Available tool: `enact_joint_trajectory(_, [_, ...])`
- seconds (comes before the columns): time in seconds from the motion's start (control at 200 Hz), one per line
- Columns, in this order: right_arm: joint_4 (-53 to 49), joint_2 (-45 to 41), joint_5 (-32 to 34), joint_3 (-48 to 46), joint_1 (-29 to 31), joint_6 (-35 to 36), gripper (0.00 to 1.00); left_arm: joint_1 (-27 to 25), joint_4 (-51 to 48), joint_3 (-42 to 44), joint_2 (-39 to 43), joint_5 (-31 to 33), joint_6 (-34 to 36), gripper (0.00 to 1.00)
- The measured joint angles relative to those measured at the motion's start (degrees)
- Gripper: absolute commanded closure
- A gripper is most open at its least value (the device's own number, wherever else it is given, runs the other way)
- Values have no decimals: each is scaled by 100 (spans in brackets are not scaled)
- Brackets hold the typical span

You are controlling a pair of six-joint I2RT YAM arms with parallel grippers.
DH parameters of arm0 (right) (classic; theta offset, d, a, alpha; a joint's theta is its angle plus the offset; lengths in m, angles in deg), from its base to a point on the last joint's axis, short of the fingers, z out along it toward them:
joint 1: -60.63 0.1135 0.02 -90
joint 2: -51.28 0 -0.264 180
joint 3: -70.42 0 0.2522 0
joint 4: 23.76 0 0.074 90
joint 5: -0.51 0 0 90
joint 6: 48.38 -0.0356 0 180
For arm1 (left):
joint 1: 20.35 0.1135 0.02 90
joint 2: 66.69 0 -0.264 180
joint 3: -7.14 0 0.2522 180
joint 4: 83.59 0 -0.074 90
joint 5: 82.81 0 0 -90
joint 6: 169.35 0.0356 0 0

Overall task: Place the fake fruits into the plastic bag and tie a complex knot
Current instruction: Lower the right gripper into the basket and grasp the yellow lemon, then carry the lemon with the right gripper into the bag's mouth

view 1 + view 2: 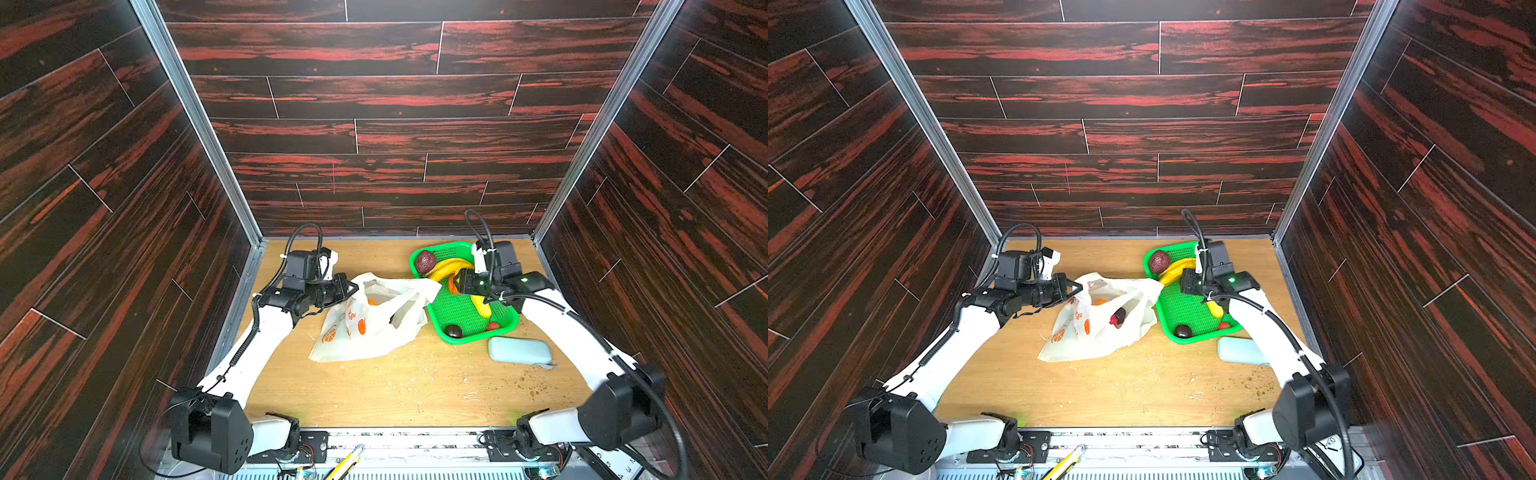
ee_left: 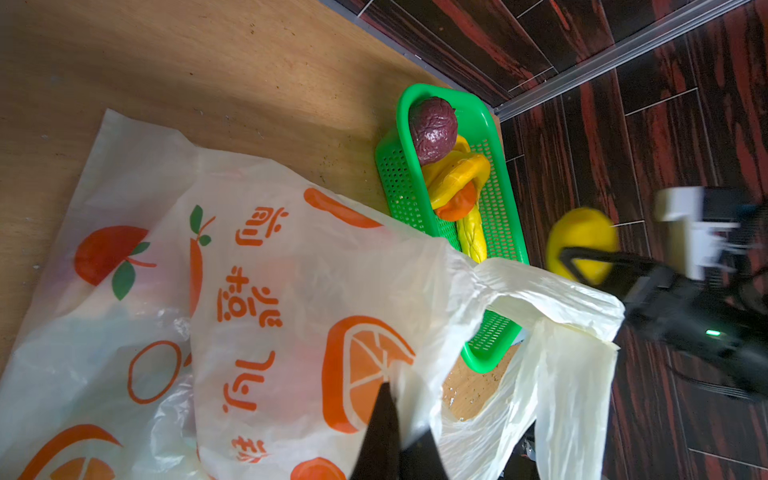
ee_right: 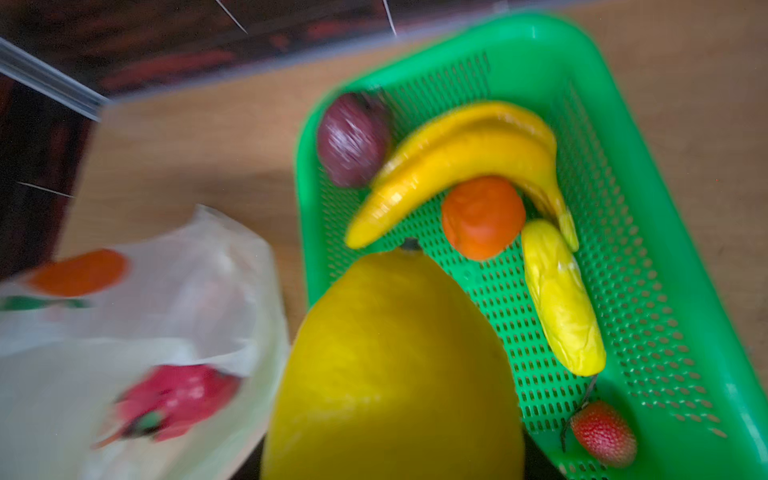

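On the wooden table (image 1: 395, 386), left of centre, the plastic bag (image 1: 374, 332) lay crumpled, mouth facing up and far. One strap handle (image 1: 428, 286) reached right, ending just beside the green basket (image 1: 478, 338).

Left gripper (image 1: 352, 286): clenched on the bag's far-left rim. In the left wrist view my two fingers (image 2: 380, 432) met with film pinched between them, and that rim stood lifted off the table.

Right gripper (image 2: 582, 259): grasping the lemon (image 3: 386, 365), jaws part-way apart around it. I held it off the table, over the basket's left rim and near the bag's mouth. In both top views my wrist hid the lemon. The right wrist view was blurred.

Inside the bag:
- a small orange fruit (image 1: 1100, 302)
- a pink-red fruit with green tips (image 3: 174, 395), seen through the opening

In the basket:
- far end: a dark purple ball (image 1: 424, 262) touching the bananas (image 1: 449, 268)
- an orange (image 3: 482, 216) tucked under the bananas' curve
- a yellow oblong fruit (image 3: 561, 299) just beside the orange
- near right: a red strawberry (image 3: 602, 432)
- near left corner: a second dark ball (image 1: 453, 331)

A pale blue pouch (image 1: 519, 351) lay on the table just near of the basket, well apart from the bag.
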Motion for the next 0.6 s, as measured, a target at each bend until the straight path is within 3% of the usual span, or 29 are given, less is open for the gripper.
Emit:
enact_joint_trajectory(0.291, [-551,-17,72,1443,1016,105,61,0,55,0,-13,-136,-42,100])
enact_joint_trajectory(0.601, [-664,841,13,2527,1930,210,62,0,92,0,-13,-319,-68,100])
